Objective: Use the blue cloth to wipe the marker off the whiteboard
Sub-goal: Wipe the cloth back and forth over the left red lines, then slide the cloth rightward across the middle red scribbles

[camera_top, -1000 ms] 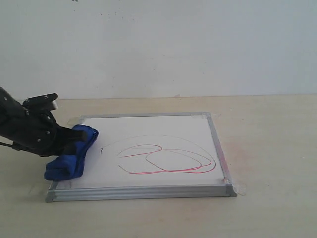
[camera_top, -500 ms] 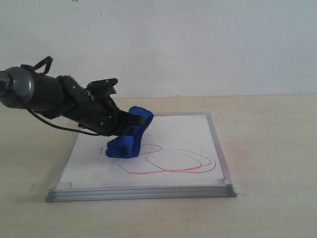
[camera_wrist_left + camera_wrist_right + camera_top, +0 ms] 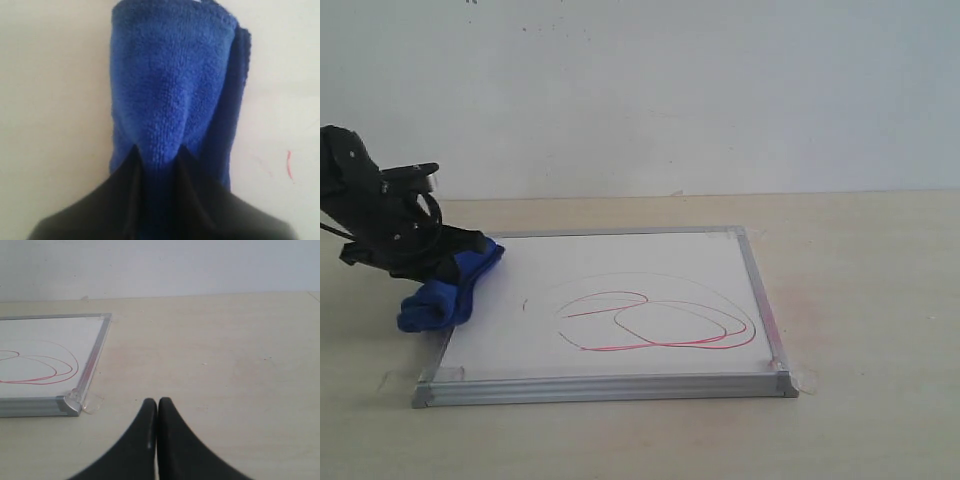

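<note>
Blue cloth (image 3: pixel 448 290): we judge it soft, light, squashy; hold firm at roll end. Left hand (image 3: pixel 159 152) pinches it, jaws narrow, at whiteboard (image 3: pixel 650 255) edge, overhanging worktop (image 3: pixel 860 300), well apart from marker (image 3: pixel 665 345). Right hand (image 3: pixel 158 402) closed, empty.

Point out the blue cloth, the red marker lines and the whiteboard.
blue cloth (image 3: pixel 448 290), exterior view, middle of the bundle.
marker lines (image 3: pixel 665 344), exterior view, lower red stroke.
whiteboard (image 3: pixel 610 388), exterior view, front frame edge.

No text can be read; the whiteboard (image 3: pixel 640 260) bears only looping marker (image 3: pixel 650 346) lines.
</note>
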Action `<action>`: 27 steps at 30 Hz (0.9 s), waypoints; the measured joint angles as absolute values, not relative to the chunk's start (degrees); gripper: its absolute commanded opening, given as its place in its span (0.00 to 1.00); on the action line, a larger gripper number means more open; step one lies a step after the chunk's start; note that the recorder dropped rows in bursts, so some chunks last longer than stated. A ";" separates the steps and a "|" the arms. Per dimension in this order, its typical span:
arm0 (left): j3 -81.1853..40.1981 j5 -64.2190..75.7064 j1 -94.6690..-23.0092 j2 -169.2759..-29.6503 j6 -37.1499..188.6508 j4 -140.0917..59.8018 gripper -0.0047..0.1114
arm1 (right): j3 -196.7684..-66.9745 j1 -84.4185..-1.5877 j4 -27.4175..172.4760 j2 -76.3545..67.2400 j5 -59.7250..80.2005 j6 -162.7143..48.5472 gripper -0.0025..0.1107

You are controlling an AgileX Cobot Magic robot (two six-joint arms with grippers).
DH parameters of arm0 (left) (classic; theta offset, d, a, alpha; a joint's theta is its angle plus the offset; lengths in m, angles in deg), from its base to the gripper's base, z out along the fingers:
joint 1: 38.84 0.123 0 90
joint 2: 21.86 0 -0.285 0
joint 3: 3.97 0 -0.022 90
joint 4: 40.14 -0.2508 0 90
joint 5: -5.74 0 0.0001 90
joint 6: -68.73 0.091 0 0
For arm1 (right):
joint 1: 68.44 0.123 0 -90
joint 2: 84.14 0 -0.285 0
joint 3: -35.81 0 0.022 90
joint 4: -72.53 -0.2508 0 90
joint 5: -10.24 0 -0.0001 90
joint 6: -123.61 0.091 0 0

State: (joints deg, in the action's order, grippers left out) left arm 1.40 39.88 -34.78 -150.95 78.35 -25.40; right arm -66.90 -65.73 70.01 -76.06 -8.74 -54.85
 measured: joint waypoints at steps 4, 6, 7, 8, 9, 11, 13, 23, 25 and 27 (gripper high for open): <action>1.40 39.89 -38.43 -151.07 78.82 -26.01 0.08 | -66.90 -65.73 70.01 -76.06 -8.74 -54.85 0.02; 1.40 39.27 -41.10 -151.97 78.82 -26.01 0.08 | -66.90 -65.73 70.01 -76.06 -8.74 -54.85 0.02; 1.40 38.75 -42.49 -152.38 78.82 -26.46 0.08 | -66.90 -65.73 70.01 -76.06 -8.74 -54.85 0.02; 1.40 37.80 -43.81 -152.81 78.82 -26.83 0.08 | -66.90 -65.73 70.01 -76.06 -8.74 -54.85 0.02; 1.49 36.91 -45.16 -153.10 78.82 -26.93 0.08 | -66.90 -65.73 70.01 -76.06 -8.74 -54.85 0.02; 1.76 35.43 -47.67 -153.73 78.94 -27.33 0.08 | -66.90 -65.73 70.01 -76.06 -8.74 -54.85 0.02; 2.14 33.91 -50.23 -154.32 78.94 -27.09 0.08 | -66.90 -65.73 70.01 -76.06 -8.74 -54.85 0.02; 5.07 31.36 -60.95 -156.18 79.70 -25.13 0.08 | -66.90 -65.73 70.01 -76.06 -8.74 -54.85 0.02; 5.83 32.11 -61.18 -156.42 79.70 -25.13 0.08 | -66.90 -65.73 70.01 -76.06 -8.74 -54.85 0.02; 6.21 32.72 -60.77 -156.55 79.70 -25.27 0.08 | -66.90 -65.73 70.01 -76.06 -8.74 -54.85 0.02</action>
State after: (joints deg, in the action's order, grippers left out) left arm 6.21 32.72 -60.77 -156.55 79.70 -25.27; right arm -66.90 -65.73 70.01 -76.06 -8.74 -54.85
